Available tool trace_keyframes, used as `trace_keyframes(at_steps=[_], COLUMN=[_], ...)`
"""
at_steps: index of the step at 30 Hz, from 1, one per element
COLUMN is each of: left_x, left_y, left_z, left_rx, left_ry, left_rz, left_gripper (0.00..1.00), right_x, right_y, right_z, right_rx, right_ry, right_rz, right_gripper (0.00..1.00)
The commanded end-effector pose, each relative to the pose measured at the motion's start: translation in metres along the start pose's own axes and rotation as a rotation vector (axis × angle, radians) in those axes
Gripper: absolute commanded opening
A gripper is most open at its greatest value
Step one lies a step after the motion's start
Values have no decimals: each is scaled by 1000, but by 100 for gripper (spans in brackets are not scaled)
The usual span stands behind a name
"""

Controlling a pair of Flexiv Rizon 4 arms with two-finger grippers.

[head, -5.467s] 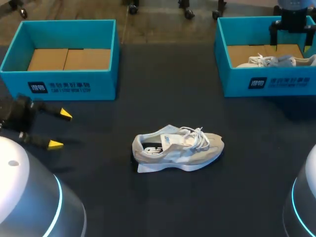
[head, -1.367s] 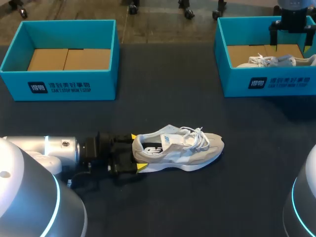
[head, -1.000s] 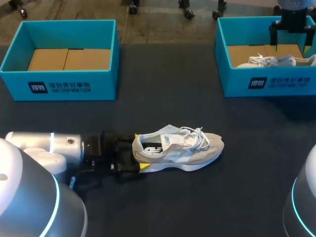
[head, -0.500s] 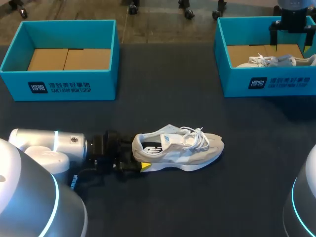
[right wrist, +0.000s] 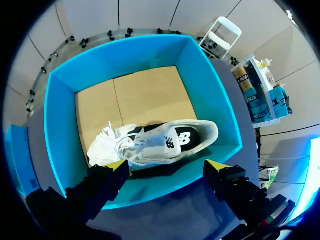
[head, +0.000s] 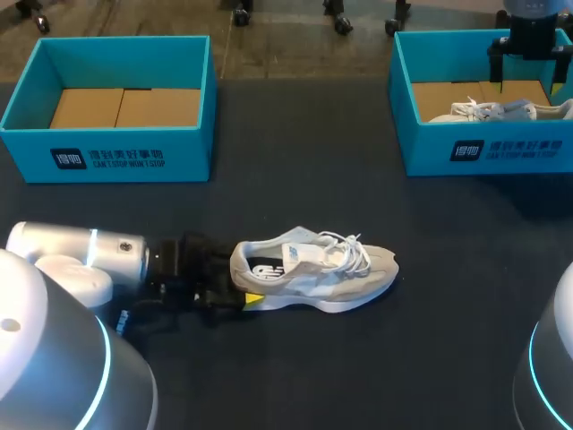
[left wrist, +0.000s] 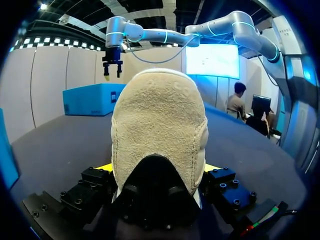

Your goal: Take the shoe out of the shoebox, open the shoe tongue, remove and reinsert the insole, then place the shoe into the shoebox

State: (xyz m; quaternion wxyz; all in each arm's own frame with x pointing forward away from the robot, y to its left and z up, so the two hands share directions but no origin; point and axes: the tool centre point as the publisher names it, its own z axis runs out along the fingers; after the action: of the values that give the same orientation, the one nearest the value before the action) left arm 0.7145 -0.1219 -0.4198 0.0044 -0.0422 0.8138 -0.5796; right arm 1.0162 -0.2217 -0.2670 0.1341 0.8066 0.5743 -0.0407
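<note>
Shoe: a beige and white shoe (head: 313, 273) stands on its sole near the middle of the dark table (head: 295, 179), outside both boxes. Its toe points toward my right side and its heel toward my left arm (head: 81, 255).
Laces: the white laces lie loose over the tongue, in front of the dark opening.
Left gripper: the left gripper (head: 237, 285) is low at the table, right at the heel. In the left wrist view the suede heel (left wrist: 159, 130) fills the space between the fingers of the left gripper (left wrist: 159, 167). One yellow tip shows on each side, and both press against the heel, so the fingers hold the shoe from two sides.
Heel height: I cannot tell whether the heel is lifted from the table.
Right gripper: the right gripper (head: 526, 63) hangs above the right shoebox (head: 483, 148), far from the shoe on the table. In the right wrist view its fingers (right wrist: 117, 167) stand wide apart and grip nothing.
Right shoebox: the blue box (right wrist: 55, 125) has a brown cardboard floor, and a second shoe (right wrist: 155, 142) lies in it, under the right gripper (right wrist: 166, 165). In the head view this second shoe (head: 501, 110) shows just over the front wall.
Left shoebox: the left shoebox (head: 107, 157) stands at the far left of the table, well apart from the shoe, and its brown cardboard floor shows.
</note>
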Motion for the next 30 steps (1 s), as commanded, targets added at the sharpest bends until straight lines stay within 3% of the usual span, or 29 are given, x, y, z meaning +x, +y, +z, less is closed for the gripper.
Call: trace_keyframes(at_steps=[1,22,30], left_x=[-2,-2,-2], left_y=[1,1,1], left_z=[-4,-4,-4], left_rx=[-15,-30,-30], left_ry=[10,5,5], left_rz=[0,6,6], left_gripper=[0,0,0], right_x=[0,0,39], right_y=[0,0,-27], right_z=[0,0,-20], right_rx=[0,0,46], right_ry=[0,0,64], right_rz=[-1,-1,-54], right_gripper=[100,100,100])
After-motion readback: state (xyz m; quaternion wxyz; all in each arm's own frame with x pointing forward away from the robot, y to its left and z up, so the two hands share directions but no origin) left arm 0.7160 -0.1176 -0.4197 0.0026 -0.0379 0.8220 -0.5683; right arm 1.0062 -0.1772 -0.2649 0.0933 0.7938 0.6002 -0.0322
